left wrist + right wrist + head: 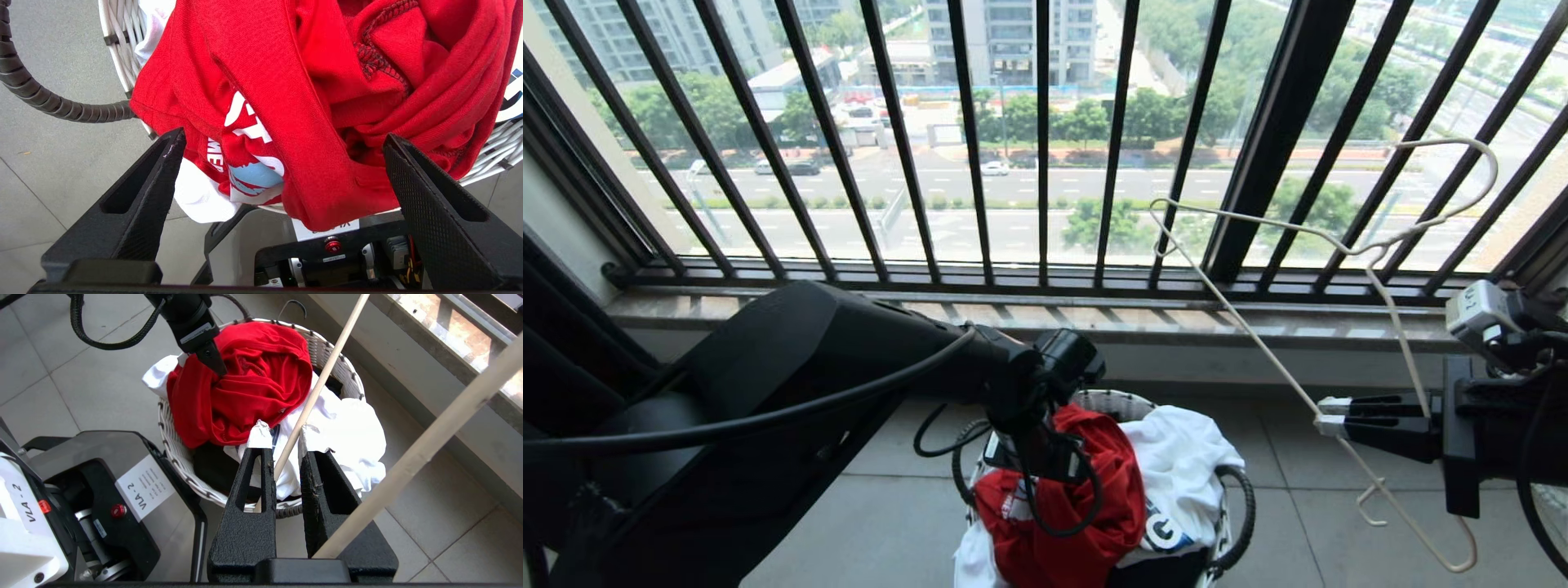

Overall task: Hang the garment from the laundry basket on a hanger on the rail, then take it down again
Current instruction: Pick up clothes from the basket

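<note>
The red garment lies bunched on top of the white woven laundry basket on the floor. My left gripper hangs right over it, open wide, with a fold of the garment between its two fingers and neither finger pressing on it. From the right wrist view one left finger touches the garment in the basket. My right gripper is at the right, shut on the lower wire of the thin white hanger, which it holds up with the hook uppermost. The rail is out of view.
A white printed garment and a black one also fill the basket. Dark window bars and a stone sill stand just beyond it. My own base is beside the basket on the tiled floor.
</note>
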Tool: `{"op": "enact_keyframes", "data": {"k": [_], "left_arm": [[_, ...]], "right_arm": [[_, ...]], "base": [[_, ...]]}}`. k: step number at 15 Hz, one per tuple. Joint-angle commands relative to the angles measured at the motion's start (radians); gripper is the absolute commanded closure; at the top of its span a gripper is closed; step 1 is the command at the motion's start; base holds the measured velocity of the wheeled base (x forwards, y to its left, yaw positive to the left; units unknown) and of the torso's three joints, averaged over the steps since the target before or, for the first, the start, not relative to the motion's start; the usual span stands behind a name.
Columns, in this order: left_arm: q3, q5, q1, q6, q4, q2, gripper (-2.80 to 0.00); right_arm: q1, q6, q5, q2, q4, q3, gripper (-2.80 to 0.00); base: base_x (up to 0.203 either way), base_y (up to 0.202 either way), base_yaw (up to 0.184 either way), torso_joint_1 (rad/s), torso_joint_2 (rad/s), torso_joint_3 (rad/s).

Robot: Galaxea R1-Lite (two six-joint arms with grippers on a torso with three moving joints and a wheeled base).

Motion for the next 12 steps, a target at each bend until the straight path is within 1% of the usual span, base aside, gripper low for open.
{"op": "enact_keyframes", "data": {"k": [1, 4, 10, 12], "left_arm": [[-0.006, 0.003, 0.0, -0.001, 0.003, 0.011, -2.8], [0.0, 0.004, 0.002, 0.0, 0.003, 0.009, -2.8], [0.005, 0.004, 0.007, -0.009, 0.0, 0.004, -2.8], [0.0, 0.004, 0.019, -0.009, 0.0, 0.013, -2.8]], "right_arm": [[0.001, -0.003, 0.004, -0.001, 0.0, 0.001, 0.0], [0.0, -0.003, 0.004, -0.001, 0.0, 0.001, 0.0], [-0.001, -0.003, 0.004, 0.001, 0.0, -0.001, 0.0], [-0.001, -0.003, 0.004, 0.001, 0.0, 0.001, 0.0]], "base": [[0.0, 0.0, 0.0, 0.007, 0.01, -0.203], [0.0, 0.0, 0.0, 0.002, 0.0, -0.089], [0.0, 0.0, 0.0, 0.001, 0.0, -0.004], [0.0, 0.0, 0.0, 0.0, 0.0, 0.0]]}}
